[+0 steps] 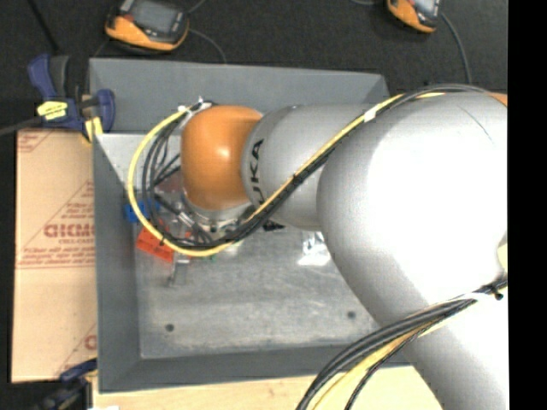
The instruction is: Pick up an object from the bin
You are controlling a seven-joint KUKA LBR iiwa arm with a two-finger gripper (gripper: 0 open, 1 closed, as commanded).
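Here, gripper: the gripper (193, 227) is low in the left half of the bin, tucked beneath the wrist; whether it is spread or pressed together cannot be told, since the wrist hides it from above.
Wrist: a rounded orange cover (218, 156) sits right over the gripper, and a bundle of yellow and black cables (147, 167) loops round its left side.
Arm: the silver arm (410, 203) comes in from the right and covers much of the bin's right half.
Nearest thing: an orange-red block (152, 246) lies on the floor near the bin's left wall, just beside the gripper at its lower left; nothing can be seen held in the gripper.
Next to it: a blue thing (132, 213) shows against the left wall, just above the orange-red block and partly behind the cables; its shape cannot be made out.
Below: a small grey piece (177, 272) lies on the floor just under the orange-red block.
Farther off: a clear crinkled piece (313, 251) lies near the middle of the floor, at the edge of the arm, well apart from the gripper.
Bin: the grey metal bin (115, 314) has a bare floor along its near edge.
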